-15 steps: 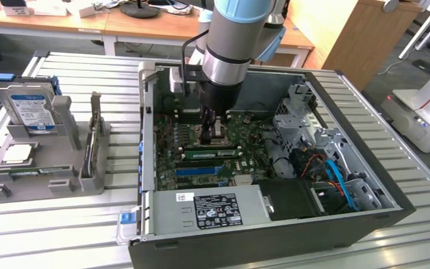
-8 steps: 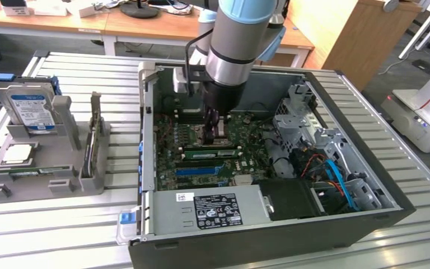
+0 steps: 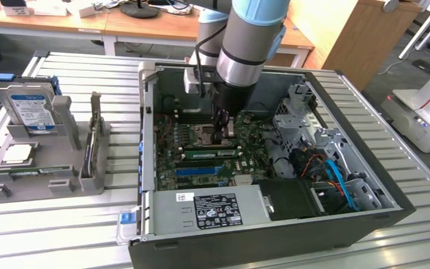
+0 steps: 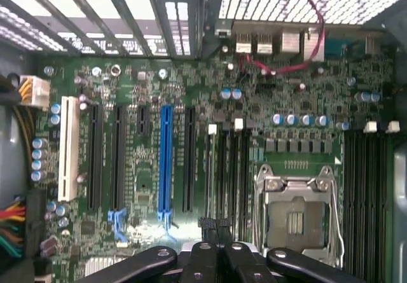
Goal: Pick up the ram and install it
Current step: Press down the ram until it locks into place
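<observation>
The arm came down steeply from above into the open computer case (image 3: pixel 364 224), its grey wrist upright and the dark gripper (image 3: pixel 225 132) pointing straight down at the motherboard (image 3: pixel 200 171). The fingers (image 4: pixel 205 257) were pressed together, tips meeting, with no gap between them and nothing clearly clamped in them. Their tips hung low over the board, just beside the empty processor socket (image 4: pixel 296 214) and over the end of the black memory slots (image 4: pixel 230 168).

The ram (image 3: pixel 211 152) stood on its long edge in the slot area just beside the fingertips, on the side toward the power supply (image 3: pixel 215 210). It looked like a long, thin green strip with a pale label along its face. Whether the fingertips touched it could not be told.

Well away from the hand, outside the case wall, a grey tray (image 3: pixel 51 188) held the hard drive (image 3: pixel 32 109) upright with its blue-white label facing out, and the square silver processor chip (image 3: pixel 19 152) lay flat below it. A blue expansion slot (image 4: pixel 165 162) ran along the board beyond the fingers, apart from them
</observation>
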